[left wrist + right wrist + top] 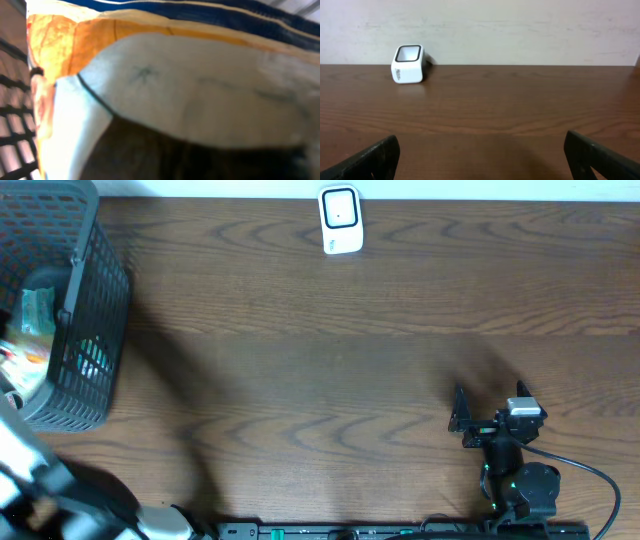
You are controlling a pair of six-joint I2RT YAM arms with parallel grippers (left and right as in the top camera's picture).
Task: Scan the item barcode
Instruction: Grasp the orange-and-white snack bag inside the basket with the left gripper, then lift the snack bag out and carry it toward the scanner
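While checking the left wrist view, found it blurred and filled almost edge to edge by one packet (190,100): white face, orange corner, dark blue band along the top. Could not make out a barcode, any print, or the left gripper's own fingers. Cannot tell the packet's long axis; noted only the blue band slanting down to the right. Saw black mesh at that view's left edge, so placed the packet inside the basket (95,310), far left on the table (350,330).

Found the basket cut off by the overhead frame's top and left edges, holding several packets (35,320) too small to tell apart. Traced the left arm (40,470) from the lower left corner toward the basket; lost its gripper at the frame edge. Recorded left gripper as nearly closed; cannot tell whether on the packet.

Found right gripper (482,160) low over the near right of the table, well apart from the basket, jaws spread wide, bare wood between the fingers (370,160).

Logged scanner (340,220) upright at the far edge, centre, long axis front to back, window on its upper face.
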